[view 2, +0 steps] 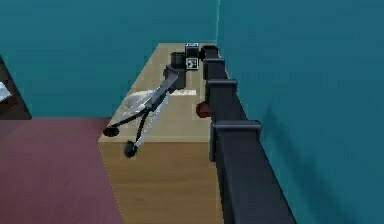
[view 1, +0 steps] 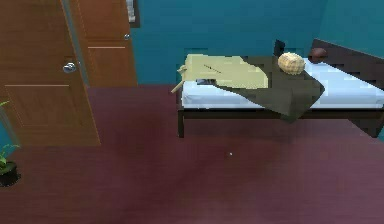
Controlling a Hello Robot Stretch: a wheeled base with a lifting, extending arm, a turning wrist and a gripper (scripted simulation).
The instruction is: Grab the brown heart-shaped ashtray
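Observation:
A small red-brown blob [view 2: 203,108] lies on a light wooden cabinet top [view 2: 170,150], tight against the dark arm bar; its shape is too small to make out. My gripper [view 2: 121,141] reaches down-left from its dark body across that top, with its thin fingers [view 2: 150,108] ending near the cabinet's left edge. A pale glassy patch [view 2: 142,100] lies on the wood behind the fingers, so I cannot tell whether the gripper holds anything. In the forward view another reddish-brown rounded thing [view 1: 318,53] sits by the bed's headboard.
A bed [view 1: 340,95] with a white mattress, dark blanket [view 1: 290,92], tan cloth [view 1: 225,70] and a beige ball [view 1: 290,64] stands at the forward view's right. Wooden doors [view 1: 45,70] fill its left, with a plant [view 1: 6,160] low in the corner. Maroon floor lies between; teal walls surround.

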